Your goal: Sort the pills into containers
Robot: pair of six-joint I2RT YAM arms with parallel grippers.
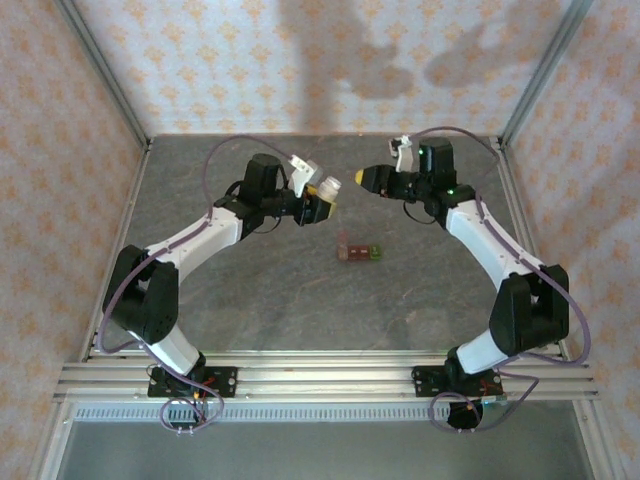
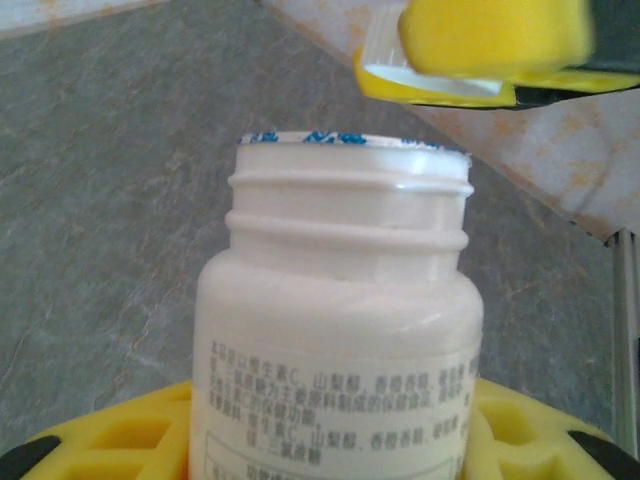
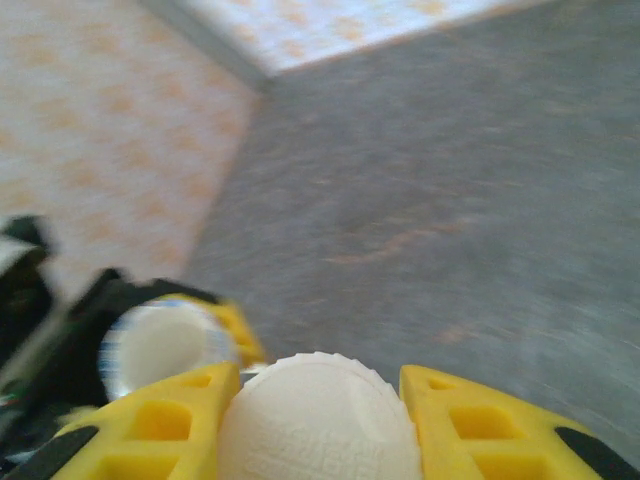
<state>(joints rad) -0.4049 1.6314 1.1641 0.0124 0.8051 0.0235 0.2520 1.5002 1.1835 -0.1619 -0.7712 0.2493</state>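
Above the middle of the table (image 1: 300,310), seen from overhead, I note the left gripper (image 1: 325,197) and right gripper (image 1: 362,178) facing each other, near but apart. The left gripper is clamped on a small white bottle (image 1: 326,187). The containers (image 1: 358,251), a short strip of red-brown and green cubes, lie on the table just nearer the arm bases than the two grippers, touched by neither. Their contents are too small for me to tell from that view.

The left wrist view supplies what the overhead does not: the bottle (image 2: 340,330) stands upright between yellow fingers (image 2: 130,440), its threaded neck bare, a seal (image 2: 340,140) with blue print across the mouth, and printed text on the label. At upper right, the right gripper (image 2: 480,45) carries a white cap (image 2: 430,82), clear of the neck.

The right wrist view, blurred, confirms the grasp: a ribbed white cap (image 3: 315,420) sits pinched between its yellow fingers (image 3: 160,430). The bottle (image 3: 160,345) appears to the left, patterned wall (image 3: 110,130) behind.
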